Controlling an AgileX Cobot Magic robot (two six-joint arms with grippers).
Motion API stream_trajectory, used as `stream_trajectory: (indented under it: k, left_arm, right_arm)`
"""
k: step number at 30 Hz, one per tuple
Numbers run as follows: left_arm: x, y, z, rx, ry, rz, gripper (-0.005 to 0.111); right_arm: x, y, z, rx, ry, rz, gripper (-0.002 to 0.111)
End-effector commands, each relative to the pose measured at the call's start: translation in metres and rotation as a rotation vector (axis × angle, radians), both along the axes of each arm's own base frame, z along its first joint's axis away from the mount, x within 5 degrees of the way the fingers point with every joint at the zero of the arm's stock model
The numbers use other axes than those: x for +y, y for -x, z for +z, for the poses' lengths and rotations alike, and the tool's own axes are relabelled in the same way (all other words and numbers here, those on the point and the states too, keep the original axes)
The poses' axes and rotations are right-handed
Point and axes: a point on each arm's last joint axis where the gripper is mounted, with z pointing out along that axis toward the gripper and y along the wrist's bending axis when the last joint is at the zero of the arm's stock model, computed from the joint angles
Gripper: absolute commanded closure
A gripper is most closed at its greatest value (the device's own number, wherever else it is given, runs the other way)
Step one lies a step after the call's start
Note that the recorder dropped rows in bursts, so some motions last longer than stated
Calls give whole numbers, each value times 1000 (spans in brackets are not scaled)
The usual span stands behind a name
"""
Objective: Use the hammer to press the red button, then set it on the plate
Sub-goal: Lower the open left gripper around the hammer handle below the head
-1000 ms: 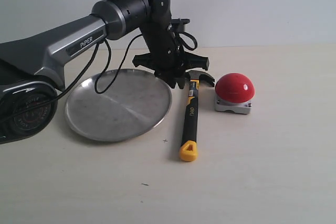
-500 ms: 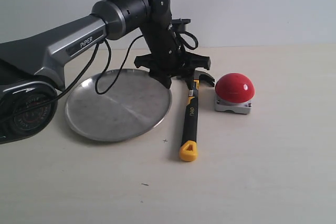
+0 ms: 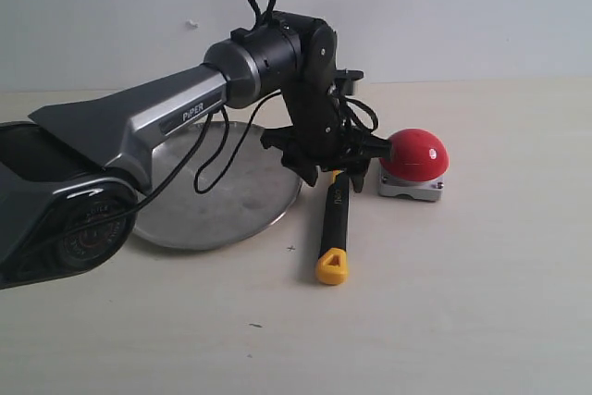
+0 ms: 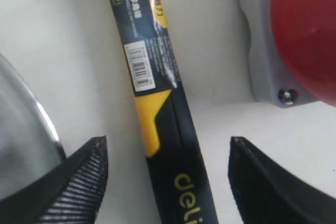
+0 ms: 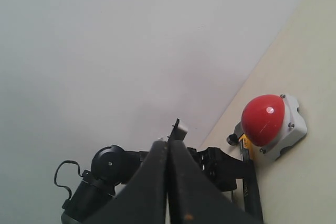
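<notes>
The hammer [image 3: 335, 219] lies on the table between the plate [image 3: 231, 196] and the red button [image 3: 413, 153], yellow looped end toward the front. My left gripper [image 3: 333, 173] is down over its upper handle and hides the head. In the left wrist view the left gripper [image 4: 167, 145] is open, one fingertip on each side of the black and yellow handle [image 4: 157, 77], with gaps on both sides. The button [image 4: 310, 35] and the plate's rim [image 4: 31, 114] flank it. My right gripper [image 5: 167, 144] is shut and empty, held away from the button [image 5: 262, 119] and the hammer [image 5: 252, 182].
The left arm [image 3: 185, 113] reaches across above the plate. The grey base of the button [image 3: 410, 187] stands close beside the hammer's upper handle. A pale wall runs along the table's far edge. Bare tabletop spreads in front and to the right.
My left gripper has moved right from over the plate's edge and come down astride the hammer's upper handle. The hammer, button and plate have not moved.
</notes>
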Motion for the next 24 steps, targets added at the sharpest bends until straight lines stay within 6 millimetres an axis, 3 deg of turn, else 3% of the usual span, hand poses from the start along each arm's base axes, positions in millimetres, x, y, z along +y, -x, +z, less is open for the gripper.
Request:
stream_trajectory:
  k: [1,24]
  left_arm:
    - [-2,-1,-6,-3,-1,6,43]
    - [-8,-2,-11,-32,36,26,45]
  right_arm:
    - [0,0,-1,-5,5,-3,108]
    - [0,0,-1,-5,5,-3,108]
